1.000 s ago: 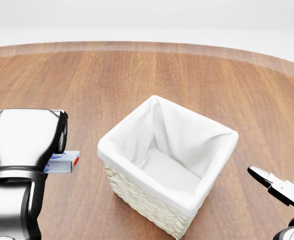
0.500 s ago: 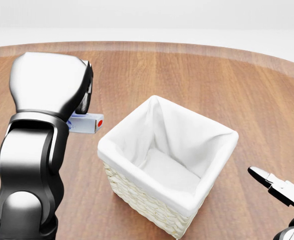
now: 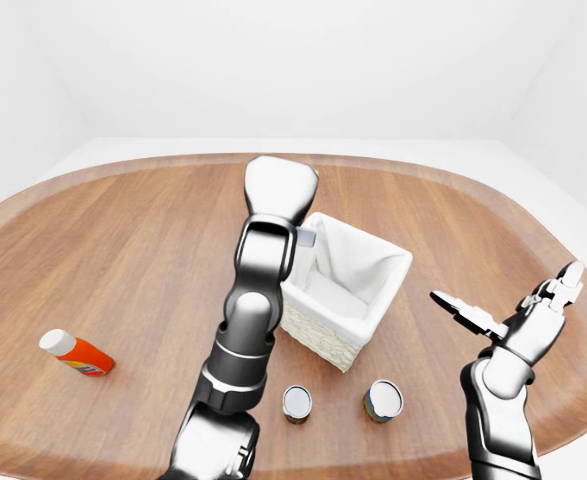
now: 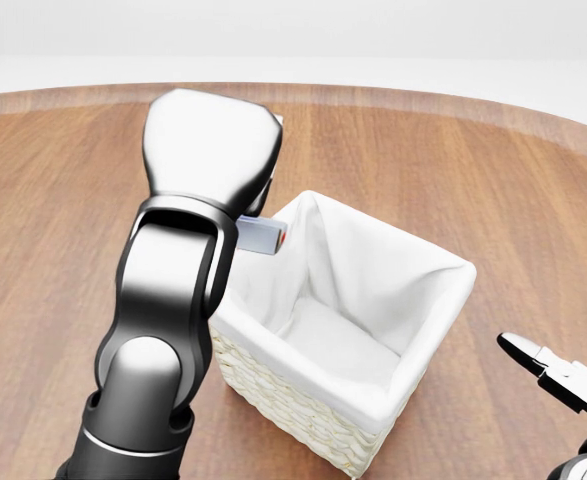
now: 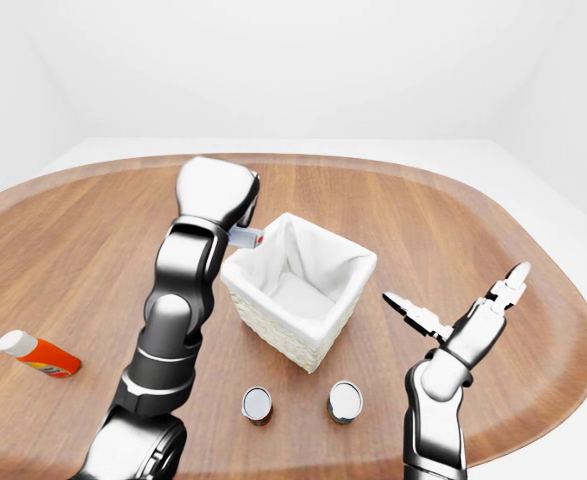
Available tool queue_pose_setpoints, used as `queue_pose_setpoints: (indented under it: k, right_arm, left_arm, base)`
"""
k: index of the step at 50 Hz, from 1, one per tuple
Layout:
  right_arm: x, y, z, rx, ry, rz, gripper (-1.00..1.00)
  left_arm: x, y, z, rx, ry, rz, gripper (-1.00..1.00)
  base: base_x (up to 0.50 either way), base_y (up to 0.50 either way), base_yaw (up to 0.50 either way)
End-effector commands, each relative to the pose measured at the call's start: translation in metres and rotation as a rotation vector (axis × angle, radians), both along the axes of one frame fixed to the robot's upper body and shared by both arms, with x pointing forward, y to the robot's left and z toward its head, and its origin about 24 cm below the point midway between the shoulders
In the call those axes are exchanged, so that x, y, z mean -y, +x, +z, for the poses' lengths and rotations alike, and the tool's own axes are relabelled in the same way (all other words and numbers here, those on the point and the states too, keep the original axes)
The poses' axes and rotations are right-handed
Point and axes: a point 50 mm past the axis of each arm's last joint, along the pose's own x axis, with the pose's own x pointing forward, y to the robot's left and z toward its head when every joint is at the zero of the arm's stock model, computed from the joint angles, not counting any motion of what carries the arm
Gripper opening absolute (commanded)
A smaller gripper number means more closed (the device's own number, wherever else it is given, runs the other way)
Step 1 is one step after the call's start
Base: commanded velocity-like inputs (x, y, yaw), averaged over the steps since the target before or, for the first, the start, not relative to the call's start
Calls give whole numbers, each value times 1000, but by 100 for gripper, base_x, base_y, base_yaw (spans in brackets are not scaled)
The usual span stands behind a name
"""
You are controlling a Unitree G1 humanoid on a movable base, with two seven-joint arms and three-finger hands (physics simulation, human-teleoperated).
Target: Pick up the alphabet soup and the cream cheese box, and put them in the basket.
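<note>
1. the left hand [image 4: 211, 150] is raised above the left edge of the basket [image 4: 403, 395], fingers pinched on the cream cheese box [image 4: 261, 236].
2. the box sticks out toward the right in the head view, its red-marked end just over the basket's white lining.
3. the right hand [image 5: 453, 310] hovers well to the right of the basket, fingers spread, holding nothing.
4. two cans [image 5: 257, 403] [image 5: 345, 399] stand below the basket in the right-eye view; i cannot tell which is the alphabet soup.
5. an orange bottle [image 3: 76, 353] lies far left on the wooden table [image 3: 123, 250].
</note>
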Motion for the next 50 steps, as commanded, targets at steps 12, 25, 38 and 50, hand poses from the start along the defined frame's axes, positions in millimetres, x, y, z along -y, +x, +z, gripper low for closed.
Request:
queue_pose_setpoints:
  k: [12,25,38,50]
  right_arm:
    - [0,2,-2,-15,8,3,100]
    - [1,1,-3,-19,8,1,100]
    - [0,0,-2,-20,11,1,100]
    - [0,1,-3,-25,12,1,100]
  left_arm:
    - [44,19,-29,-66,62,-115,-100]
    - [57,25,-49,-113,69,-165,-100]
    - [70,22,-61,-130,82,-200,-100]
    - [77,29,-78,-188,85,-232,-100]
  base:
    - [0,0,0]
    - [0,0,0]
    - [0,0,0]
    - [0,0,0]
